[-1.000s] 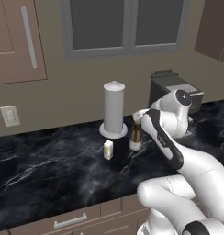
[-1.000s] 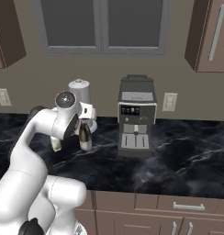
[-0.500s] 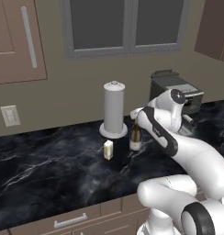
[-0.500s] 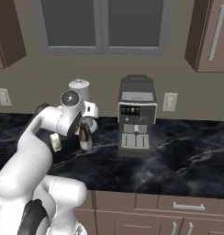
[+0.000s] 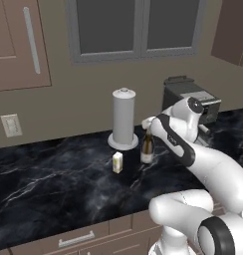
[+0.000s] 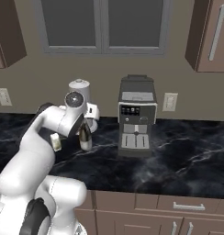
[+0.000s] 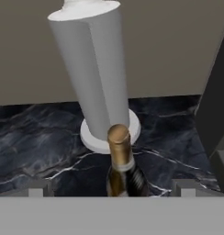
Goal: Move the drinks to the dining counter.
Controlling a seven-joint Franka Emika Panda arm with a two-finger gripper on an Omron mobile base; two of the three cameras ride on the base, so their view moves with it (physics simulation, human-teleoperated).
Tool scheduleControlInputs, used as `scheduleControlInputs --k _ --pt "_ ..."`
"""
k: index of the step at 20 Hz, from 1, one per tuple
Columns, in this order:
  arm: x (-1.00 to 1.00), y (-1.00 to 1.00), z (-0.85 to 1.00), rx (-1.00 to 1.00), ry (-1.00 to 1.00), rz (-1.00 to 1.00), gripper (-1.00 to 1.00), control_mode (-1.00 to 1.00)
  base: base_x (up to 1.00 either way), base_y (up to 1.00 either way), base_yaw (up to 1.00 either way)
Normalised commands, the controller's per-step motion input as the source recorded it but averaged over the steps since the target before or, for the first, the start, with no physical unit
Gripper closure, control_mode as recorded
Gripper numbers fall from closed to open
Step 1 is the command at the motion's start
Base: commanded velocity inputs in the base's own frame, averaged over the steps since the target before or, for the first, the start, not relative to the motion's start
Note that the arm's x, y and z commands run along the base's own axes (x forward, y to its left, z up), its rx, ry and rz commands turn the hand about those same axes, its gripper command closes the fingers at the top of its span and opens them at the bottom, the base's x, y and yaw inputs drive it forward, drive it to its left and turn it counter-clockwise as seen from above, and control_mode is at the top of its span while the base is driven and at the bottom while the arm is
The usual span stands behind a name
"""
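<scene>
Left base view: the wine bottle stands upright on the black worktop, just in front of the paper-towel roll, with the carton near on its left. The gripper sits at the bottle's neck.

Right base view: the bottle stands left of the coffee machine.

Hand view: the bottle rises between the spread fingertips, released and apart from it

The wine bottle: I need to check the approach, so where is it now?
The wine bottle stands upright on the black counter, just in front of the paper-towel cylinder, right of the small carton.
</scene>
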Motion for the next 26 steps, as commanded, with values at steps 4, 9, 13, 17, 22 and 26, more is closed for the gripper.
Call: scheduleControlInputs --k 4,9,13,17,22,26 --pt "0.0 0.0 -0.44 0.09 0.01 0.0 -1.0 -1.0 0.0 0.0 0.0" --pt "0.0 0.0 -0.3 0.04 0.0 0.0 -1.0 -1.0 0.0 0.0 0.0" --pt "0.0 0.0 -0.23 0.06 0.0 0.0 -1.0 -1.0 0.0 0.0 0.0" --pt "0.0 0.0 -0.12 0.04 0.0 0.0 -1.0 -1.0 0.0 0.0 0.0" --pt "0.02 0.0 -0.01 0.01 0.0 0.0 -1.0 -1.0 0.0 0.0 0.0" --pt "0.05 0.0 -0.01 0.0 0.0 0.0 -1.0 -1.0 0.0 0.0 0.0"
